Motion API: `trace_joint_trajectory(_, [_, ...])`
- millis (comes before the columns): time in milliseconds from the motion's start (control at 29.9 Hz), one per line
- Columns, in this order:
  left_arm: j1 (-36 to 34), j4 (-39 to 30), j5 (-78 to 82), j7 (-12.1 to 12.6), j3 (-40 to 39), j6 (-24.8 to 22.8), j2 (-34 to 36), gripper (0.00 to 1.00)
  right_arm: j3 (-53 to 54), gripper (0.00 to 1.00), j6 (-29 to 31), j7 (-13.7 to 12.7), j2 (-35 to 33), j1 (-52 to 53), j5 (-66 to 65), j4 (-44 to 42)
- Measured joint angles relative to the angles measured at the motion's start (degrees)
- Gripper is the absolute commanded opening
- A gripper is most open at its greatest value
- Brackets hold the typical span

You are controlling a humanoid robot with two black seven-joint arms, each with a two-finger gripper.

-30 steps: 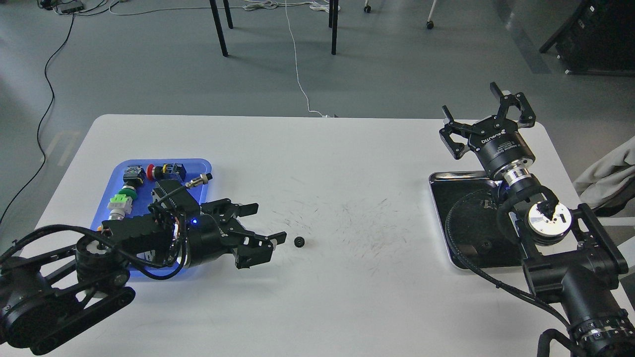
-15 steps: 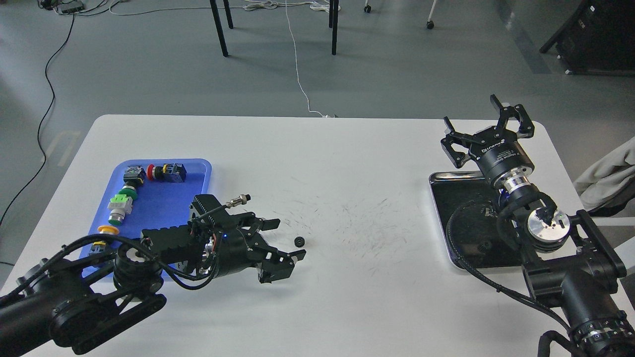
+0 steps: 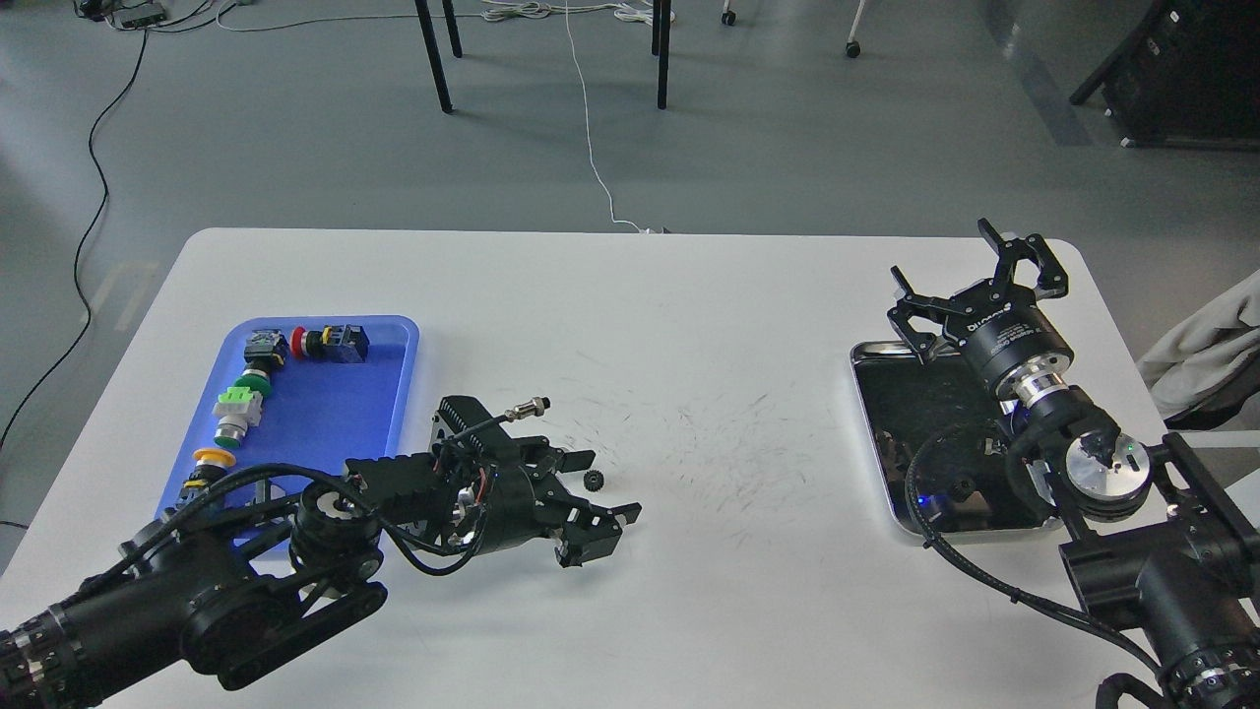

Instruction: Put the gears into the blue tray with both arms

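Grey floor with cables and chair legs lies behind a white table (image 3: 689, 295) whose middle is scuffed with dark marks.

From the head view, one gear (image 3: 594, 480) rests flat on the bare tabletop, left of centre. The left gripper (image 3: 605, 487) lies low over the table, pointing right, with its fingers spread wide and nothing held. The gear sits between those two fingers, close to the far one and near the mouth of the opening, so the closing line runs roughly across the table's depth. Being round, the gear has no long axis to align with; what matters, I judge, is that it stays centred as the fingers close.

The blue tray (image 3: 394, 335) lies to the left, behind that gripper's wrist, holding several push-button switches (image 3: 246, 394) along its left side; I can make out no gear in it. The carry would therefore run back leftward.

The right gripper (image 3: 979, 281) hovers at the far edge of the steel tray (image 3: 866, 414), fingers open and empty, well apart from this gear. Small dark pieces show in that tray, too indistinct to name. The left arm is clearly the nearer one.
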Motion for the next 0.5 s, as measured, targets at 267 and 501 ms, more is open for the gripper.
trace_joint_trajectory(267, [0.0,2.1,0.0,1.0,0.0,0.0,-0.1,0.72,-0.1,0.97,0.1,0.1,-0.1,0.0,0.0,0.0])
trace_joint_trajectory(501, [0.0,2.7,0.0,2.3,0.0,-0.1,-0.2,0.53,-0.1,0.97,0.4,0.1,-0.1,0.0,0.1,0.3])
